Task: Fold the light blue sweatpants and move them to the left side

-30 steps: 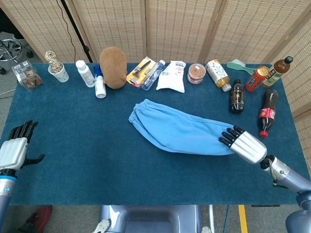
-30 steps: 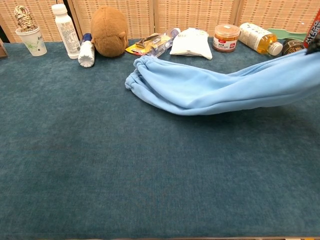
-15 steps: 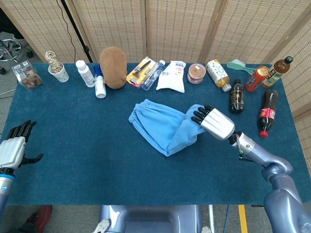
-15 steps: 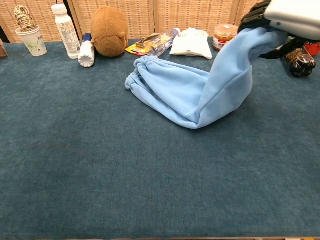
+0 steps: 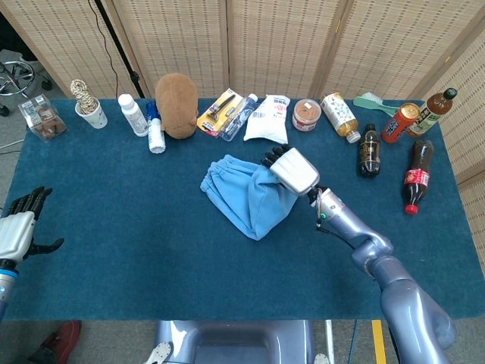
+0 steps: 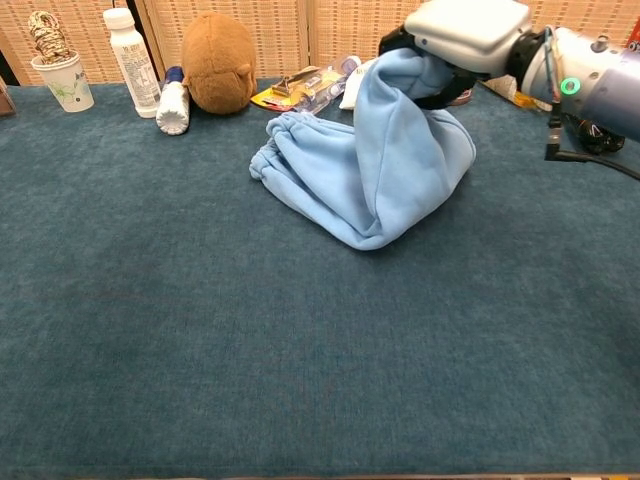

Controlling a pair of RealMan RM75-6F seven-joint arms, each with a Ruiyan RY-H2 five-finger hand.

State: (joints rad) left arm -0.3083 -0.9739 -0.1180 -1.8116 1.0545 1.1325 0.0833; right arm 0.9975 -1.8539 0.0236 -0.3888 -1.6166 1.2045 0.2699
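Observation:
The light blue sweatpants [image 5: 246,191] [image 6: 350,170] lie near the table's middle, waistband to the left. My right hand [image 5: 292,169] [image 6: 465,35] grips the leg end and holds it lifted above the rest of the fabric, so the legs drape doubled over toward the waistband. My left hand [image 5: 21,227] hovers at the table's left edge, fingers apart, holding nothing; the chest view does not show it.
Along the back edge stand a paper cup [image 5: 92,114], white bottles [image 5: 134,115], a brown plush [image 5: 176,94], packets [image 5: 269,119], a jar [image 5: 306,114] and several drink bottles [image 5: 369,150]. Blue tablecloth [image 5: 129,220] stretches bare to the left of the pants.
My right hand has carried the leg end from the right side leftward over the pants, folding them in half. The left hand barely shifted.

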